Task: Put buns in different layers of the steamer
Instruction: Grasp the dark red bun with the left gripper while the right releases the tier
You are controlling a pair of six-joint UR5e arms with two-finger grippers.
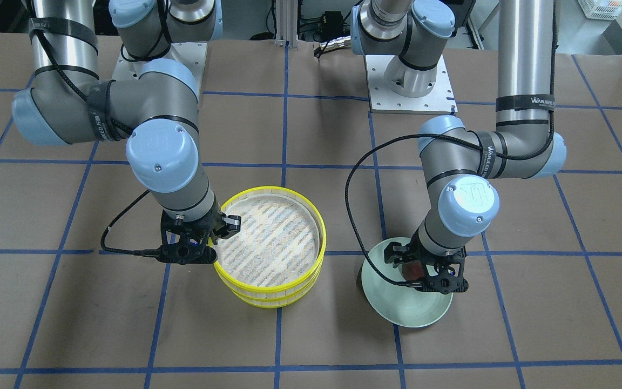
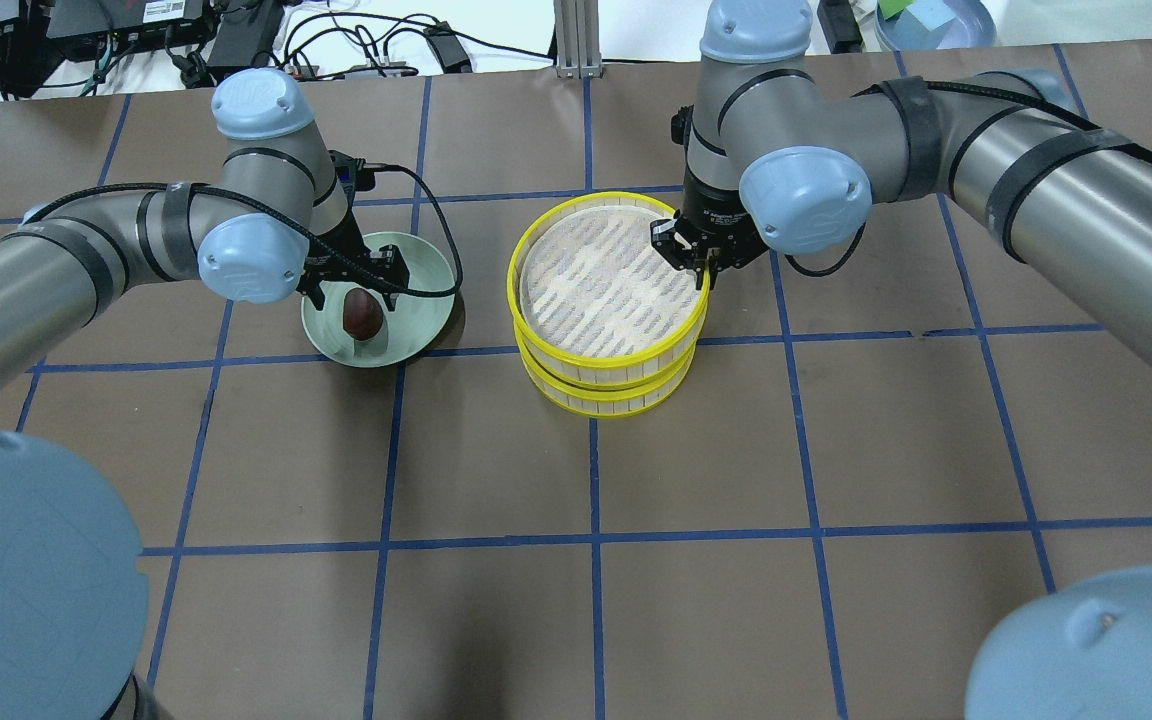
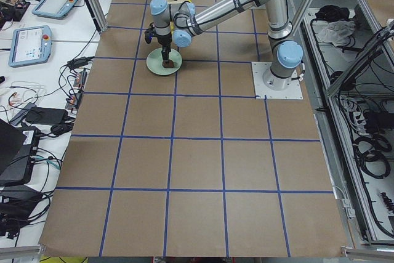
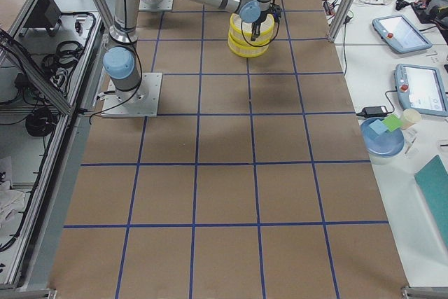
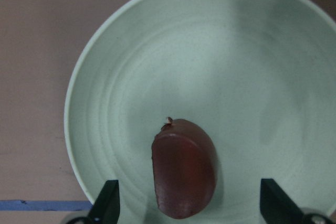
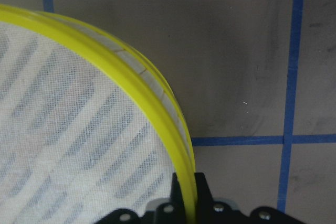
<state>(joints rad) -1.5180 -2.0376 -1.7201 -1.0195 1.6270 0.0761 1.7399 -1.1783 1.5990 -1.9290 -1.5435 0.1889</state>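
Observation:
The dark reddish-brown bun (image 5: 184, 174) lies on the pale mint-green plate (image 2: 424, 300). My left gripper (image 5: 191, 203) is open just above the plate, with one finger on each side of the bun (image 2: 361, 315). The steamer's two yellow-rimmed trays are stacked: the top tray (image 2: 513, 285) sits on the lower tray (image 2: 596, 405), and its mesh floor is bare. My right gripper (image 2: 704, 268) is shut on the top tray's yellow rim (image 6: 157, 108) at its far right edge. The creamy-white bun is not in view.
The table is brown paper with a blue tape grid. The plate (image 1: 397, 310) stands to the left of the steamer (image 1: 268, 190) in the overhead view, about a quarter of a tray width away. Both arm bases stand at the table's far edge.

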